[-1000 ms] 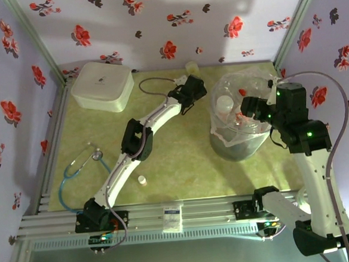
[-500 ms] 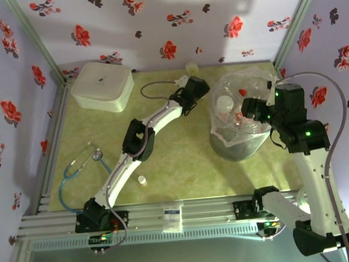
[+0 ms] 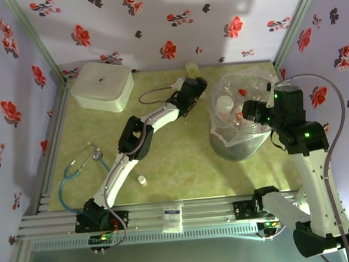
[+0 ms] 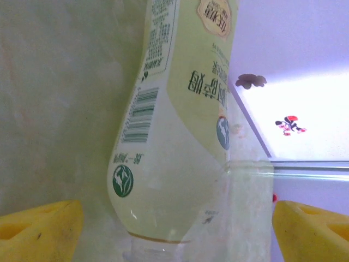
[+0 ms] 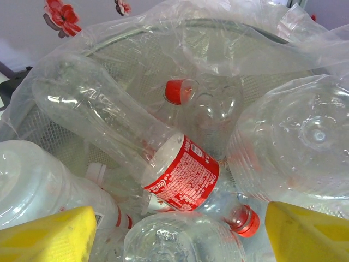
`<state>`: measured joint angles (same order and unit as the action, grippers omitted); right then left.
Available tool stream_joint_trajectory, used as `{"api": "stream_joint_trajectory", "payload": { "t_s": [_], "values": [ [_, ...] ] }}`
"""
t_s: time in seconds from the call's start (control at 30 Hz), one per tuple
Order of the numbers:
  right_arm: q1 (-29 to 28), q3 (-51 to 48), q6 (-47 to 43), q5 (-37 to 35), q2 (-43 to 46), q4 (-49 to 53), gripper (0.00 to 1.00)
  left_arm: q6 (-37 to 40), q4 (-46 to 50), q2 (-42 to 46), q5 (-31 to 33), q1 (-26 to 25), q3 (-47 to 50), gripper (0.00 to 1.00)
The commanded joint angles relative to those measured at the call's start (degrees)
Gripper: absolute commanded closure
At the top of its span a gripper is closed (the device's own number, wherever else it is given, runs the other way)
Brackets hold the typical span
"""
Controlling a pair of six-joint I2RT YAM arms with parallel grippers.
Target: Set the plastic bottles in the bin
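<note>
Heaped inside the translucent grey, bag-lined bin (image 3: 243, 148): clear plastic bottles (image 5: 109, 114) with red caps and a red label; outside it, near the tabletop's (image 3: 176, 155) back edge: one pale green bottle (image 3: 191, 67).

Left arm (image 3: 152, 117) is extended forward, right arm (image 3: 311, 157) bent inward, both arms' fingers (image 4: 38, 229) spread wide.

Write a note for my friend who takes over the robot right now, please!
Left gripper: open around the pale green bottle by the back wall, not gripping it yet.
Right gripper: open, empty, above the bin.
Done: several clear bottles lie in the bin.
Left to do: grab the green bottle and drop it in.
</note>
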<state>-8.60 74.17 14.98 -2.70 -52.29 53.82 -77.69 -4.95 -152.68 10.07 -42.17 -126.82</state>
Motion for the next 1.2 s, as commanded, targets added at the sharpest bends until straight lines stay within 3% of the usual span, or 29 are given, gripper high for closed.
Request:
{"api": "stream_joint_trajectory", "payload": {
  "t_s": [0.0,0.3,0.4,0.73,1.17],
  "values": [
    [0.19,0.19,-1.32,-1.69,1.22,-0.54,0.18,-6.55,1.93,0.05,-6.89,-3.08,3.46,0.1],
    [0.2,0.27,-1.26,-1.95,1.58,-0.74,0.18,-12.57,-1.22,0.32,-10.42,-3.73,4.09,0.13],
    [0.23,0.57,-1.44,-2.22,1.83,-0.27,0.18,-11.43,4.16,-0.16,-10.0,-3.47,0.85,0.12],
    [0.2,0.88,-2.01,-3.43,2.72,0.36,0.16,-15.3,6.87,-5.76,-10.07,-2.26,-5.63,0.15],
    [0.22,0.97,-2.09,-3.58,3.17,0.42,0.16,-16.88,7.85,-6.93,-9.19,-0.48,-5.24,0.4]
  ]
}}
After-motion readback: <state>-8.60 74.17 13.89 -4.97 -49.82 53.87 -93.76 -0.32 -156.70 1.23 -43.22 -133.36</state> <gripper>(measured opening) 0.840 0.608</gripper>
